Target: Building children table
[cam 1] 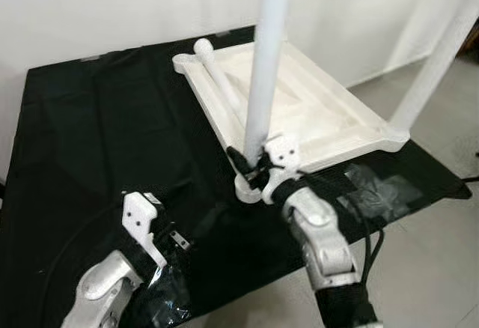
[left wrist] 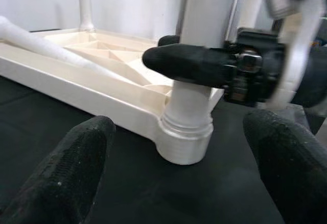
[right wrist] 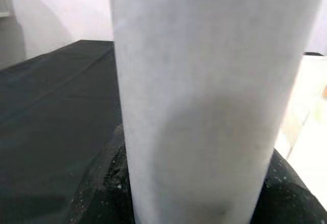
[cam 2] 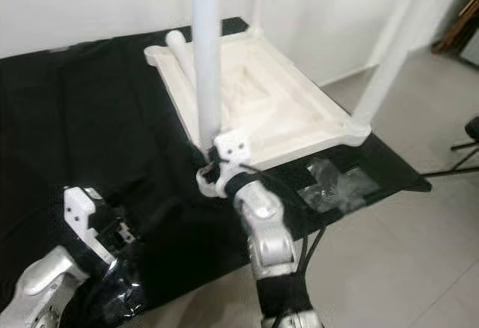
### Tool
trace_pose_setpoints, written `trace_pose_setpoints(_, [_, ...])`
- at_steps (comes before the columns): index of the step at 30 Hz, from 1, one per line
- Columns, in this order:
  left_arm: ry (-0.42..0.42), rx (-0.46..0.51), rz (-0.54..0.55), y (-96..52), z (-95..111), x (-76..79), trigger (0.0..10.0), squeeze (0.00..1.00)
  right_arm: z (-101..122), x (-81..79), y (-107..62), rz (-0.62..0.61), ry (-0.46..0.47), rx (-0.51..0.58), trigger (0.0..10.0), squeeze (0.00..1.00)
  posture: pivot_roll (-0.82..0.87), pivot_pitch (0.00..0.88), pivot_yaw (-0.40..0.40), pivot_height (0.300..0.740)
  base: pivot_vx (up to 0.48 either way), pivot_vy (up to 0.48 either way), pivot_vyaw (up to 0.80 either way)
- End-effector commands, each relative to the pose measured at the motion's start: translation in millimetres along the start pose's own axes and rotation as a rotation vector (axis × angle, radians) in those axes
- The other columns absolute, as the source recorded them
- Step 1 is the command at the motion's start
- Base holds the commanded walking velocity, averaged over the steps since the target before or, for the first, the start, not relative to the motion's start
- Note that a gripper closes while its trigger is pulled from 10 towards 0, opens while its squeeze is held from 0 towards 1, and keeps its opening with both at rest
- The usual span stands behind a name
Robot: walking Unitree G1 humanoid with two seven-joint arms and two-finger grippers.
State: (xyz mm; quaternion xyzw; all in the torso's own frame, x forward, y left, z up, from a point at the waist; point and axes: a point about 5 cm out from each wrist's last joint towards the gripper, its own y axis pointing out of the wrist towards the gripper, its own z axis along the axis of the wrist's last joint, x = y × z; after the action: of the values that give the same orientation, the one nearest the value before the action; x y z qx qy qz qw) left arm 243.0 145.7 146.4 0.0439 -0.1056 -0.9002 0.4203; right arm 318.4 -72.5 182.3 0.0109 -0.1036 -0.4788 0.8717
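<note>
Plain indoor room, of a kind that cannot be told more exactly; bare white walls (cam 1: 112,6) meet a pale tiled floor (cam 1: 441,260). A low surface draped in black cloth (cam 1: 90,133) serves as the work area; an upturned white children's table (cam 1: 299,111) lies on it.

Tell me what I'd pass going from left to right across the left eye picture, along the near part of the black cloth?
Left gripper, fingers apart over the black cloth → right gripper clamped on the upright white table leg at the upturned tabletop corner → crumpled clear plastic bag → bare floor.
</note>
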Motion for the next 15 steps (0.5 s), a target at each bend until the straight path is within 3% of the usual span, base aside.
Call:
trace_pose_setpoints(1, [-0.004,-0.021,-0.004,-2.7,-4.0,-1.2,10.0,0.0,-30.4,-1.2,-7.0,0.014,0.044,-0.139,0.0,0.0,-0.07,0.195,0.013,0.74,0.0,0.0,0.0])
trace_pose_setpoints(3, [-0.004,-0.021,-0.004,-2.7,-4.0,-1.2,10.0,0.0,-30.4,-1.2,-7.0,0.014,0.044,-0.139,0.0,0.0,-0.07,0.195,0.013,0.74,0.0,0.0,0.0])
trace_pose_setpoints(4, [0.003,-0.032,-0.002,-5.4,-5.7,1.1,10.0,0.0,-33.0,2.9,-8.0,-0.006,0.081,-0.151,10.0,0.0,-0.07,0.189,0.017,0.74,0.0,0.0,0.0])
trace_pose_setpoints(7, [0.017,-0.044,0.013,-10.3,-7.6,3.4,10.0,0.0,-31.2,5.6,-8.4,0.002,0.107,-0.141,10.0,0.0,-0.07,0.183,0.013,0.74,0.0,0.0,0.0])
trace_pose_setpoints(8, [0.038,-0.047,0.054,-16.4,-7.1,1.3,10.0,0.0,-22.6,6.2,-8.8,0.041,0.123,-0.109,10.0,1.0,-0.06,0.171,0.009,0.74,0.0,0.0,0.0])
trace_pose_setpoints(13, [0.095,-0.047,0.153,-22.9,-8.0,-11.3,10.0,0.0,-1.0,-1.8,-13.8,0.28,0.134,-0.031,10.0,1.0,-0.05,0.14,-0.002,0.74,0.0,0.0,0.0])
trace_pose_setpoints(15, [0.102,-0.049,0.157,-21.8,-8.9,-12.1,10.0,0.0,0.3,-2.6,-14.6,0.318,0.125,-0.032,10.0,0.95,-0.05,0.137,-0.001,0.74,0.0,0.0,0.0])
